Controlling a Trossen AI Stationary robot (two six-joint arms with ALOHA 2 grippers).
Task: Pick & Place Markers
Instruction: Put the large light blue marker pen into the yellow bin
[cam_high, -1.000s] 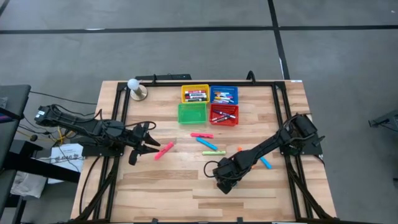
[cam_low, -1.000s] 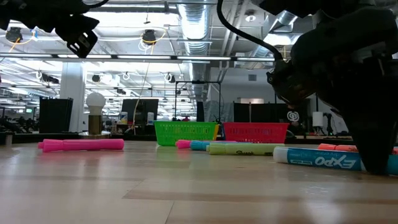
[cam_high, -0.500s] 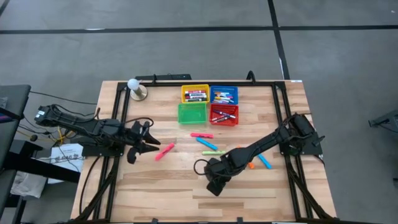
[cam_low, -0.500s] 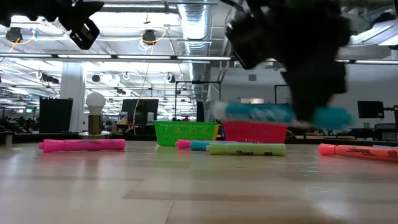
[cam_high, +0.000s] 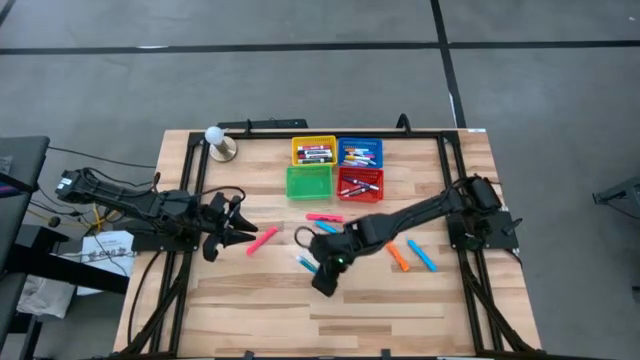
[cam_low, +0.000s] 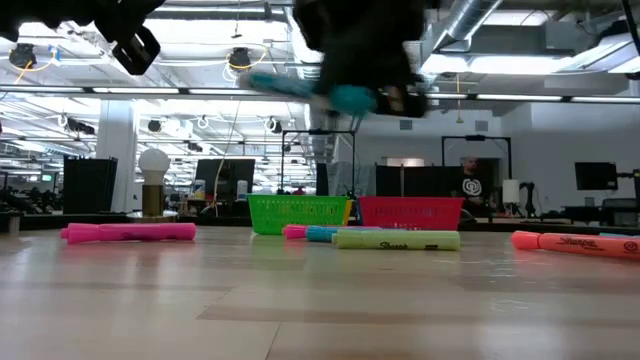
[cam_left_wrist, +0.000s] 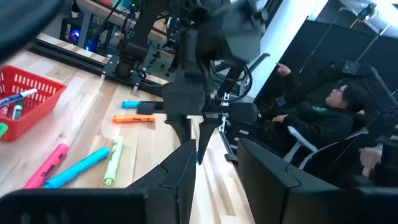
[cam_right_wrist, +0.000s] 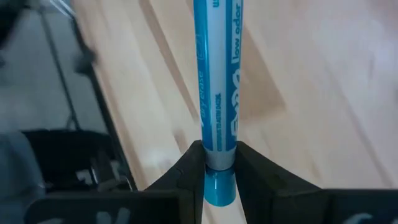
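The right gripper (cam_right_wrist: 220, 163) pinches a blue-and-white whiteboard marker (cam_right_wrist: 217, 81) above the wooden desk (cam_high: 400, 310); carry it left to, probably, the left gripper to hand it over. The left gripper (cam_high: 232, 222) hovers part-open.

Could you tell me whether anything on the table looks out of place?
Yes: several loose markers lie scattered on the wooden table instead of in the baskets, including a pink marker beside the left gripper and an orange marker.
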